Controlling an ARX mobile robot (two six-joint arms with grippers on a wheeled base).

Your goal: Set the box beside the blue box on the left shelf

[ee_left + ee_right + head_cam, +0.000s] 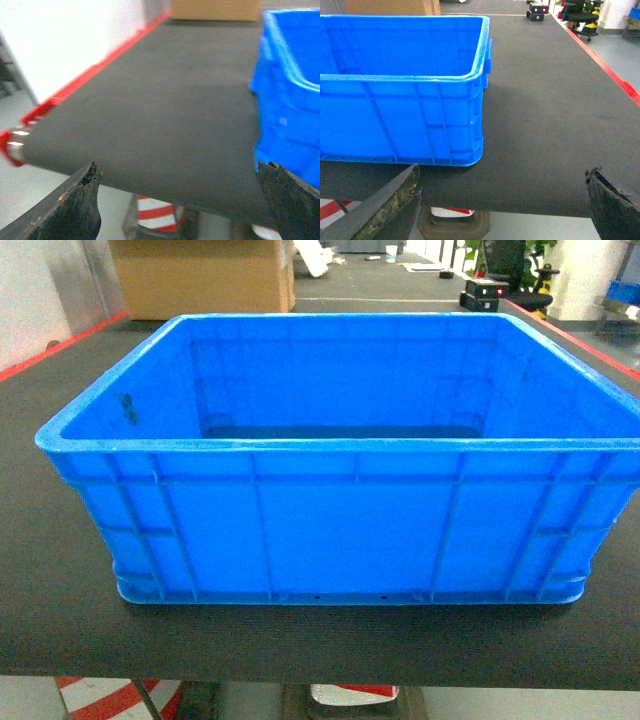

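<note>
The box (330, 455) is a large bright-blue open-top crate with ribbed walls, standing empty near the front edge of a black table (60, 570). The left wrist view has the box (287, 90) at its right edge, and my left gripper (179, 167) is open in front of the table's front edge, to the left of the crate, holding nothing. From the right wrist the box (402, 85) fills the upper left. My right gripper (503, 170) is open before the table edge, off the crate's right corner. Neither gripper shows in the head view. The left shelf and the other blue box are out of view.
A cardboard box (200, 275) stands at the table's far left end. A small black device (480, 295) sits far right, with an office chair (515, 270) behind it. Red trim (95, 75) lines the table's sides. A red-and-white striped base (157, 215) stands under the table.
</note>
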